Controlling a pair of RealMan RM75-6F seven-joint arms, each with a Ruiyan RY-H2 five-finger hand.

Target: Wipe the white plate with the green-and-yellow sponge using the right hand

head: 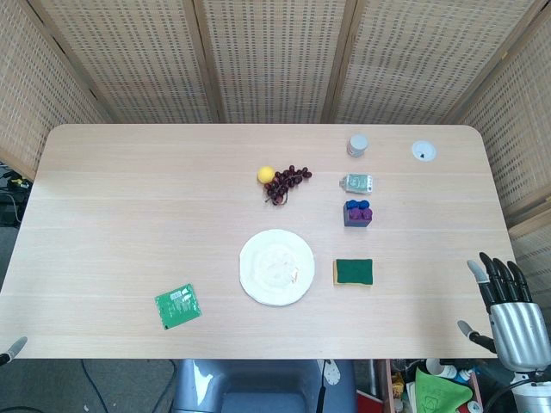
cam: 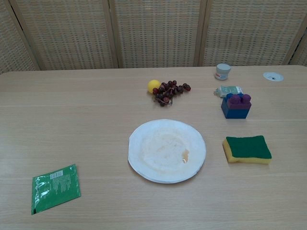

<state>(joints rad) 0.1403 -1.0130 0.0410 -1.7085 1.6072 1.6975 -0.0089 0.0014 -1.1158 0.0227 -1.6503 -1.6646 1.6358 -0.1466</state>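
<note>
Sponge (cam: 247, 149) beside plate (cam: 166, 151), below blocks (cam: 236, 106).

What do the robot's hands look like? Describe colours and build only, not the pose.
The right hand, seen only in the head view at the table's lower right edge, has a silver metallic body and black fingers, with pale grey tips only on the thumb and the finger beside it. Of the left hand, only a dark, grey-tipped finger pokes in at the lower left corner. The chest view shows neither hand.
</note>
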